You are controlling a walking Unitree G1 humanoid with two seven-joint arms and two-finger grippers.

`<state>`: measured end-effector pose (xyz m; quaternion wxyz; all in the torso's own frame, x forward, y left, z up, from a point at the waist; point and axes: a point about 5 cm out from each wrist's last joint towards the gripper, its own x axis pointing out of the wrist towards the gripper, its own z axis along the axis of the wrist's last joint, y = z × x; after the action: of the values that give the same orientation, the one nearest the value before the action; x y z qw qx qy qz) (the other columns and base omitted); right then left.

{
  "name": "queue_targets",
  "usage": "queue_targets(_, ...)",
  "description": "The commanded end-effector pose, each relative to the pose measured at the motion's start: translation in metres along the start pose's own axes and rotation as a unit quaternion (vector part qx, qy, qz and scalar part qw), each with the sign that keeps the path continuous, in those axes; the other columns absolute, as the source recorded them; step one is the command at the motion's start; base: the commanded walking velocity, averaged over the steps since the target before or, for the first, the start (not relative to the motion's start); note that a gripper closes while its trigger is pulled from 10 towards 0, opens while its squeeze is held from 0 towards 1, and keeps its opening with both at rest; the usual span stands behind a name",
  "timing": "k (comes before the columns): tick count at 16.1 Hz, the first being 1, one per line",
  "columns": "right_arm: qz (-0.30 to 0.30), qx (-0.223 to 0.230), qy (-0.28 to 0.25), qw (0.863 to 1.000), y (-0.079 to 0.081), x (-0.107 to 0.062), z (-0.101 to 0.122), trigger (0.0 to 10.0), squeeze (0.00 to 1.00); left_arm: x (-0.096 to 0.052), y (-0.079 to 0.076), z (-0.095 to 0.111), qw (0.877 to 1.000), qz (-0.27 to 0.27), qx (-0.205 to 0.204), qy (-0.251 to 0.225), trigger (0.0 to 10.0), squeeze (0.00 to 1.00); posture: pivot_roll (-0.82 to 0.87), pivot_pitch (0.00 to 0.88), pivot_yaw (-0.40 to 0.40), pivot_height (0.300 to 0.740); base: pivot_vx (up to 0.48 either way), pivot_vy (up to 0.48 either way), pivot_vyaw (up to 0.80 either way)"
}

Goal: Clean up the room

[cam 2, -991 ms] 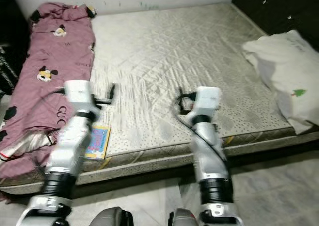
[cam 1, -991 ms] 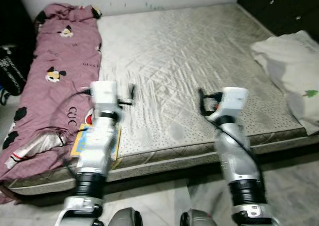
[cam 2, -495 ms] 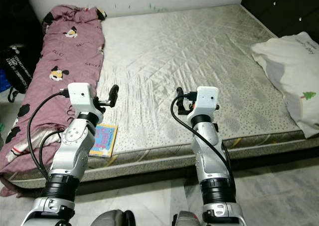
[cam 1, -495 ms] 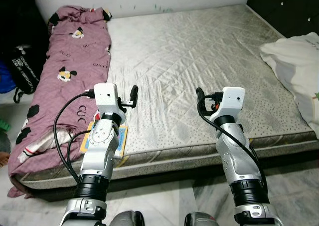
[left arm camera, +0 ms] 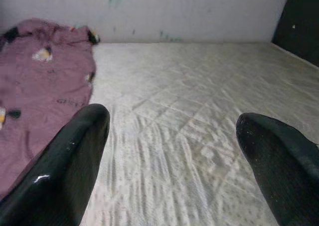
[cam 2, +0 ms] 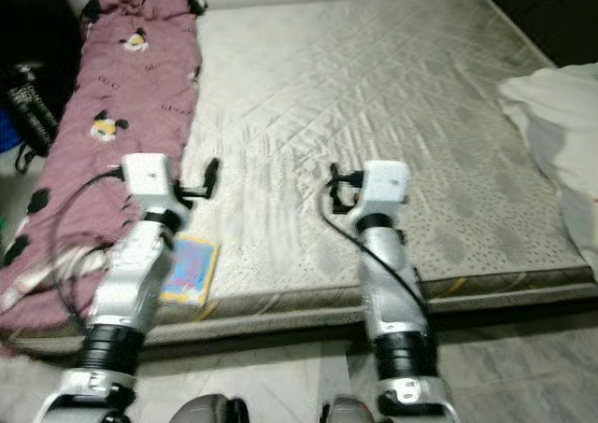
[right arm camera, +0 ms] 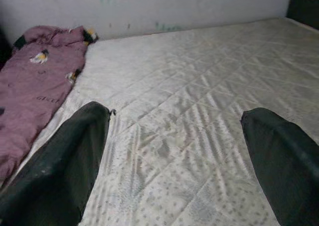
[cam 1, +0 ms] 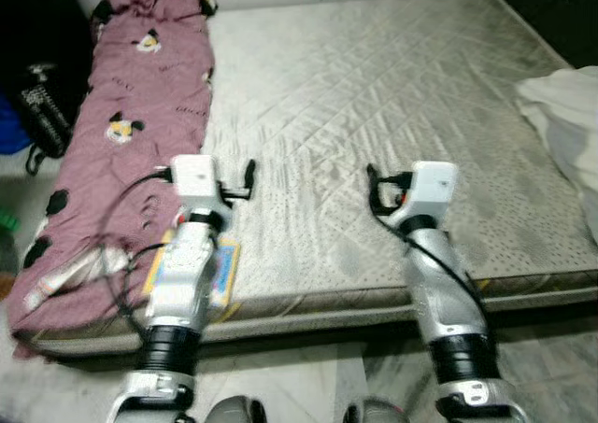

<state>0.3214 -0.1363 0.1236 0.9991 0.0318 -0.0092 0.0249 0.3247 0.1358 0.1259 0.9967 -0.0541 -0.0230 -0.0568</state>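
Bare quilted mattress spans scene. Pink cartoon-print blanket along its left side; white pillow at right edge. Colourful booklet near front-left edge, under left arm. Left gripper and right gripper above mattress, fingers spread wide, empty. Head views add black bag beside bed.

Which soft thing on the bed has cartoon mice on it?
The pink blanket along the mattress's left side; the white bedding at the right edge looks plain.
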Motion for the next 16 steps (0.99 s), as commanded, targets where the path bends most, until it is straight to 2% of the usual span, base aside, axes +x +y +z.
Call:
queue_targets(1,-0.012,-0.007,0.004,1.0,-0.009,-0.0005,-0.0018,10.0,0.0,0.0011,-0.0071,0.0019,1.0,-0.011,-0.003,-0.006,10.0,0.0,-0.08,0.057,0.066,0.74,0.27,0.0,0.0)
queue_targets(5,-0.013,-0.014,0.001,1.0,-0.0105,0.0004,-0.0022,10.0,0.0,0.0023,-0.0075,0.0023,1.0,-0.004,-0.01,-0.005,10.0,0.0,-0.08,0.054,0.067,0.74,0.213,0.0,0.0)
queue_targets(6,-0.012,-0.016,0.001,1.0,-0.0103,0.0004,-0.0024,10.0,0.0,0.0029,-0.0078,0.0014,1.0,0.003,-0.013,0.002,10.0,0.0,-0.07,0.048,0.069,0.74,0.0,0.0,0.0)
queue_targets(7,-0.011,-0.017,0.001,1.0,-0.0098,0.0003,-0.0034,10.0,0.0,0.0045,-0.0065,-0.0016,0.999,0.026,-0.016,0.027,10.0,0.0,-0.07,0.046,0.069,0.74,0.0,0.0,0.0)
queue_targets(8,-0.011,-0.017,0.002,1.0,-0.0098,0.0,-0.0043,10.0,0.0,0.0047,-0.0061,-0.003,0.998,0.033,-0.025,0.039,10.0,0.0,-0.07,0.043,0.069,0.74,0.0,0.0,0.0)
queue_targets(9,-0.011,-0.017,0.002,1.0,-0.0098,-0.0001,-0.005,10.0,0.0,0.0045,-0.0058,-0.0034,0.997,0.023,-0.05,0.045,10.0,0.0,-0.07,0.039,0.071,0.74,0.0,0.0,0.0)
queue_targets(10,-0.011,-0.018,0.002,1.0,-0.0097,-0.0003,-0.0055,10.0,0.0,0.0038,-0.0065,-0.002,0.997,-0.003,-0.07,0.032,10.0,0.0,-0.07,0.036,0.071,0.74,0.0,0.0,0.0)
queue_targets(11,-0.011,-0.018,0.003,1.0,-0.0097,-0.0003,-0.0058,10.0,0.0,0.0019,-0.0065,-0.0013,0.998,-0.019,-0.06,0.019,10.0,0.0,-0.07,0.036,0.071,0.74,0.0,0.0,0.0)
queue_targets(16,-0.01,-0.019,0.005,1.0,-0.0097,0.0003,-0.0063,10.0,0.0,0.0026,-0.0071,0.0008,1.0,0.011,-0.022,0.016,10.0,0.0,-0.08,0.041,0.071,0.74,0.0,0.0,0.0)
